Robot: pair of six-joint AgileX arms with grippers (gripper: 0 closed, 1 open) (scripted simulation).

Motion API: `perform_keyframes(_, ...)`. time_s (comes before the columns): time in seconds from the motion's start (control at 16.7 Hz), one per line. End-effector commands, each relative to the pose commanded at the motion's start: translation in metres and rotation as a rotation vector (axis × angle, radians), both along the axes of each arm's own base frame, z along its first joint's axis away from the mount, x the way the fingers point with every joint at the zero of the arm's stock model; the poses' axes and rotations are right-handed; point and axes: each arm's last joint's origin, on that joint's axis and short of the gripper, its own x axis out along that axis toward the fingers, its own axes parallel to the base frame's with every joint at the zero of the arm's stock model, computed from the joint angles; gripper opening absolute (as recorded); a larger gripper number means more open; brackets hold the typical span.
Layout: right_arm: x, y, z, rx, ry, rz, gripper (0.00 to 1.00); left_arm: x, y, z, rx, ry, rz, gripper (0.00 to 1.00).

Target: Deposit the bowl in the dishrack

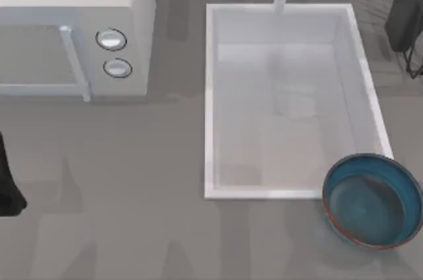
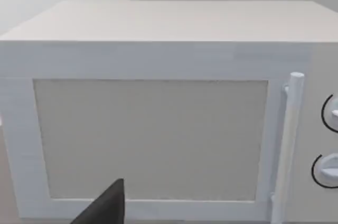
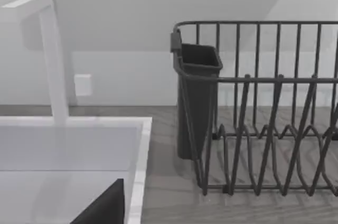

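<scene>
The teal-blue bowl (image 1: 373, 201) with a reddish-brown rim sits on the grey counter at the near right corner of the sink, its edge over the sink's corner rim. Nothing holds it. The dishrack (image 1: 406, 19), a dark wire frame with a dark grey-black holder, stands at the far right edge of the counter. In the right wrist view the dishrack (image 3: 264, 113) is upright and empty, beyond a dark part of my right gripper (image 3: 103, 207). A dark part of my left gripper (image 2: 103, 208) faces the microwave door, and the left arm (image 1: 6, 184) is parked at the left edge.
A white microwave (image 1: 73, 29) fills the far left, its door shut and handle (image 2: 289, 139) upright. The white sink basin (image 1: 218, 95) lies in the middle with a faucet (image 3: 53, 60) at its far side. Bare grey counter runs along the near side.
</scene>
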Motion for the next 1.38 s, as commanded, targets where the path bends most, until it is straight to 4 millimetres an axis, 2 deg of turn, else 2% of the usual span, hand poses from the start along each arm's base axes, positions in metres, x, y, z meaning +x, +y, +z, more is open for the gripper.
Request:
perform_keyframes(0.18,0.000,0.000,0.002,0.003,0.012,0.002,1.00,0.000,0.000,0.000,0.000,0.000,0.000,1.00)
perform_keyframes(0.3,0.000,0.001,0.011,0.013,0.065,0.010,1.00,0.000,0.000,0.000,0.000,0.000,0.000,1.00)
perform_keyframes(0.54,0.009,0.007,0.040,0.047,0.307,0.041,1.00,0.000,0.000,0.000,0.000,0.000,0.000,1.00)
perform_keyframes(0.78,0.040,0.017,0.061,0.070,0.712,0.059,1.00,0.000,0.000,0.000,0.000,0.000,0.000,1.00)
perform_keyframes(1.02,0.082,0.033,0.068,0.061,1.110,0.044,1.00,0.000,0.000,0.000,0.000,0.000,0.000,1.00)
perform_keyframes(1.2,0.109,0.046,0.070,0.039,1.314,0.021,1.00,0.000,0.000,0.000,0.000,0.000,0.000,1.00)
perform_keyframes(1.38,0.127,0.055,0.071,0.016,1.433,0.000,1.00,0.000,0.000,0.000,0.000,0.000,0.000,1.00)
